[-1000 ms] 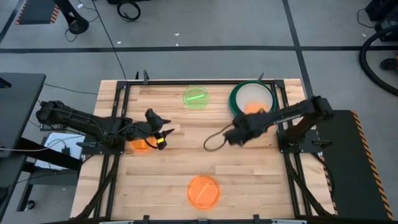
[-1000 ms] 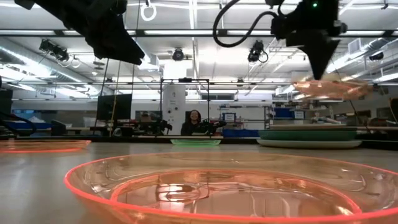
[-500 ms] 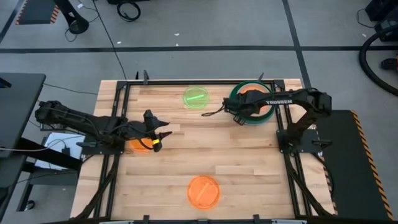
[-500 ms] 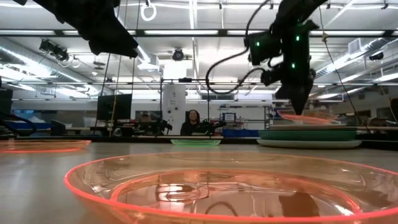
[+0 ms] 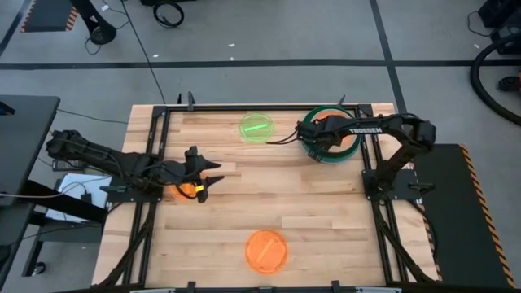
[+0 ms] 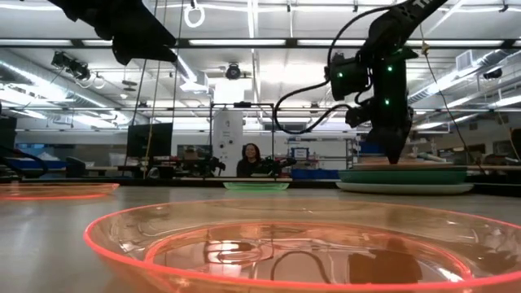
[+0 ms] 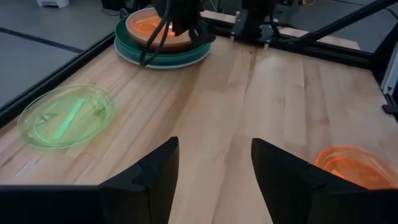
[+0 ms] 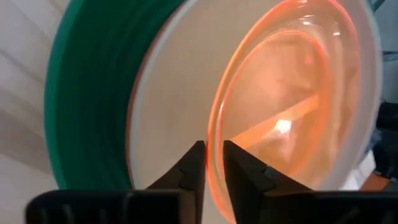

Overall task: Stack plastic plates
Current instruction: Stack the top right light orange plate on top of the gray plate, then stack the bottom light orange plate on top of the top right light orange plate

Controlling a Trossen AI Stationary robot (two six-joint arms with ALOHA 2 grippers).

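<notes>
A stack at the table's far right has a dark green plate over a paler one, then a beige plate, with a small translucent orange plate on top. My right gripper stands at that plate's rim, starting to open. My left gripper is open and hovers at the table's left side, high above another orange plate. A neon-green plate lies flat at the far middle. A third orange plate lies by the near edge. My right gripper is letting go of the rim of the small translucent orange plate between its two fingertips. In the low view the fingers point down from above. The plate lies flat on the beige plate, inside the stack.
Black frame rails run along the table's left and right sides. Bare wood fills the middle of the table. Beyond the far edge, a person sits in the room.
My right gripper has carried the small orange plate from mid-table toward the far right and lowered it onto the beige plate in the stack. The plate hung tilted in the air; now it lies flat. My left gripper has risen a little.
</notes>
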